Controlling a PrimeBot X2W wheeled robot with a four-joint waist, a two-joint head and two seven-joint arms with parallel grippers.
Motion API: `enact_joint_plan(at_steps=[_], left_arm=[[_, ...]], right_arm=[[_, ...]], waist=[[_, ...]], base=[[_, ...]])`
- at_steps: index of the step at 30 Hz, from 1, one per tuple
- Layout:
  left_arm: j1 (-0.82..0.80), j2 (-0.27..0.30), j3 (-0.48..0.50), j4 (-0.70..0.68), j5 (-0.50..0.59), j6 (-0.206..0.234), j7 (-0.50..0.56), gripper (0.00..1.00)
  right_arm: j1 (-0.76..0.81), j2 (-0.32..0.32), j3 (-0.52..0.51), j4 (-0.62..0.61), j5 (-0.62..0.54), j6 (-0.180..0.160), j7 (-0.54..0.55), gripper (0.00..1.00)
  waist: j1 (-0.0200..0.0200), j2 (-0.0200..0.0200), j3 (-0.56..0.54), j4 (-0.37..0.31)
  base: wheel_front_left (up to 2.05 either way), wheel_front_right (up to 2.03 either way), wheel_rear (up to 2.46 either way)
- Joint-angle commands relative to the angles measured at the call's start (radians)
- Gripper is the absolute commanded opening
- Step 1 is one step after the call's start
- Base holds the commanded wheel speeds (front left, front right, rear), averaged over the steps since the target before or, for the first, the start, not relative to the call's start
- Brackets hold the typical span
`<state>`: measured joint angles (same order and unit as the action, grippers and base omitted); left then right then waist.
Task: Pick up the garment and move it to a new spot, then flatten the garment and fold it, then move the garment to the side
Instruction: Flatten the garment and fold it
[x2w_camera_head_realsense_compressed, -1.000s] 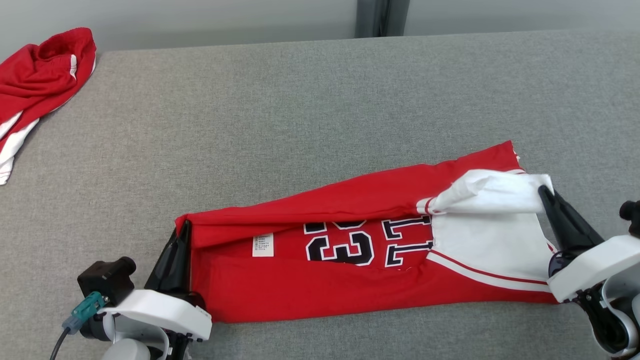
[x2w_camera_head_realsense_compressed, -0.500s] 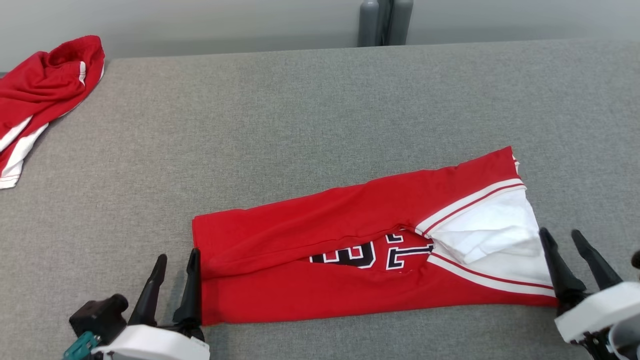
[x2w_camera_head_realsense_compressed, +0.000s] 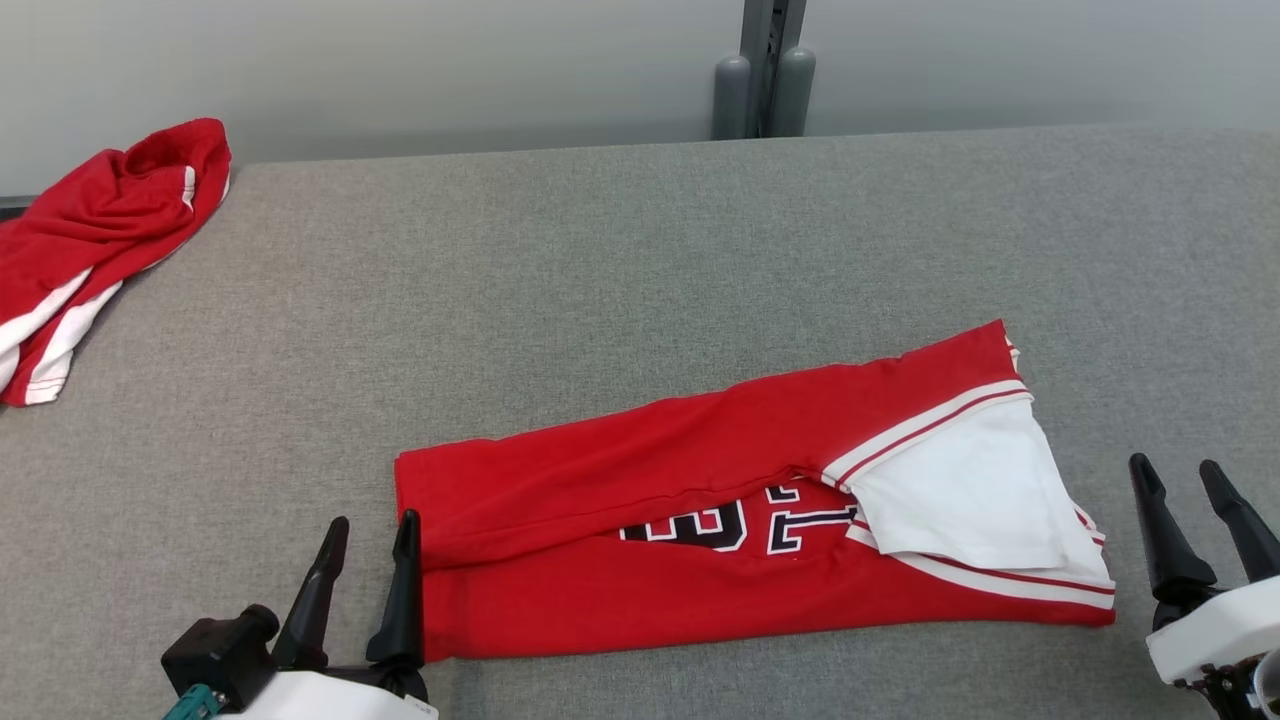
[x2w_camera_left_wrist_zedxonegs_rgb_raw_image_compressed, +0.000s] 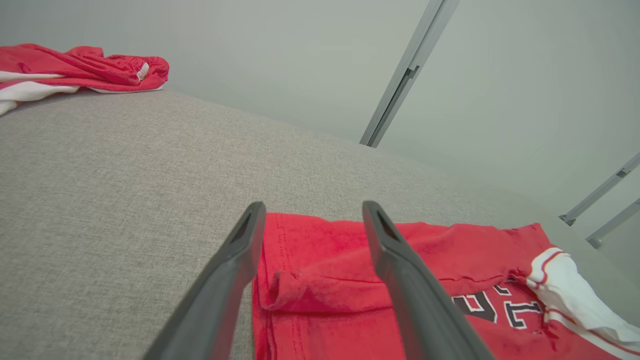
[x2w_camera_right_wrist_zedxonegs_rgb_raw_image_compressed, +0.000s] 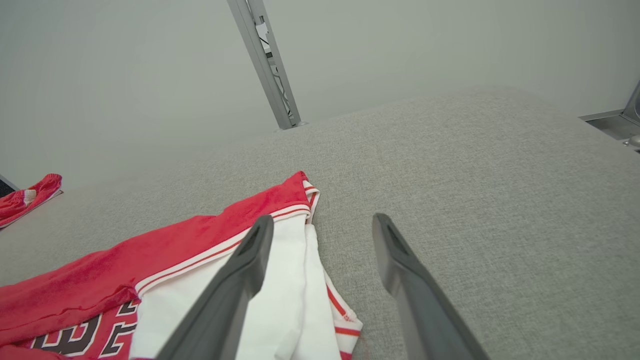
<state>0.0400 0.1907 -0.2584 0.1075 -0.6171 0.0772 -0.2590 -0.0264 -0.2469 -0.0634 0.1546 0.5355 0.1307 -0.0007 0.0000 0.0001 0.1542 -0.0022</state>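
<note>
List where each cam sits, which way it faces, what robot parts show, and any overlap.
Head view: on the head, facing forward and down at the folded red jersey on the grey table; left tool lower left, right tool lower right, both open.
Left wrist view: on the left wrist, facing along its fingers over the jersey's red end.
Right wrist view: on the right wrist, facing along its fingers over the jersey's white end.
Shared: all three show the jersey and a second red garment at the table's far-left edge.
</note>
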Motion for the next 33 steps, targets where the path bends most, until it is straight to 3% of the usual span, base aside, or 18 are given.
enact_joint_plan(at_steps=[1, 6, 17, 26, 33], left_arm=[[-0.014, 0.001, -0.004, 0.004, 0.013, 0.005, -0.005, 1.00], [-0.026, -0.014, -0.014, 0.020, 0.032, 0.009, -0.006, 1.00], [-0.034, -0.036, -0.010, 0.049, 0.048, -0.007, -0.007, 1.00], [-0.039, -0.050, 0.005, 0.050, 0.060, -0.017, -0.007, 1.00], [-0.037, -0.059, 0.020, 0.044, 0.069, -0.021, -0.007, 1.00]], right_arm=[[-0.016, 0.007, -0.006, 0.003, -0.015, 0.000, 0.005, 1.00], [-0.066, 0.011, 0.004, 0.060, -0.060, 0.000, 0.049, 1.00], [-0.237, -0.042, 0.099, 0.341, -0.144, 0.000, 0.205, 1.00], [-0.362, -0.060, 0.203, 0.531, -0.081, 0.000, 0.322, 1.00], [-0.412, -0.072, 0.332, 0.576, -0.017, 0.001, 0.391, 1.00]], waist=[[0.0000, -0.0001, -0.010, 0.002], [0.0000, -0.0001, -0.029, 0.016], [0.0000, -0.0001, -0.035, 0.062], [0.0000, -0.0001, -0.025, 0.092], [0.0000, -0.0001, -0.018, 0.103]], base=[[0.00, 0.00, 0.00], [0.00, 0.00, 0.00], [0.00, 0.00, 0.00], [0.00, 0.00, 0.00], [0.00, 0.00, 0.00]])
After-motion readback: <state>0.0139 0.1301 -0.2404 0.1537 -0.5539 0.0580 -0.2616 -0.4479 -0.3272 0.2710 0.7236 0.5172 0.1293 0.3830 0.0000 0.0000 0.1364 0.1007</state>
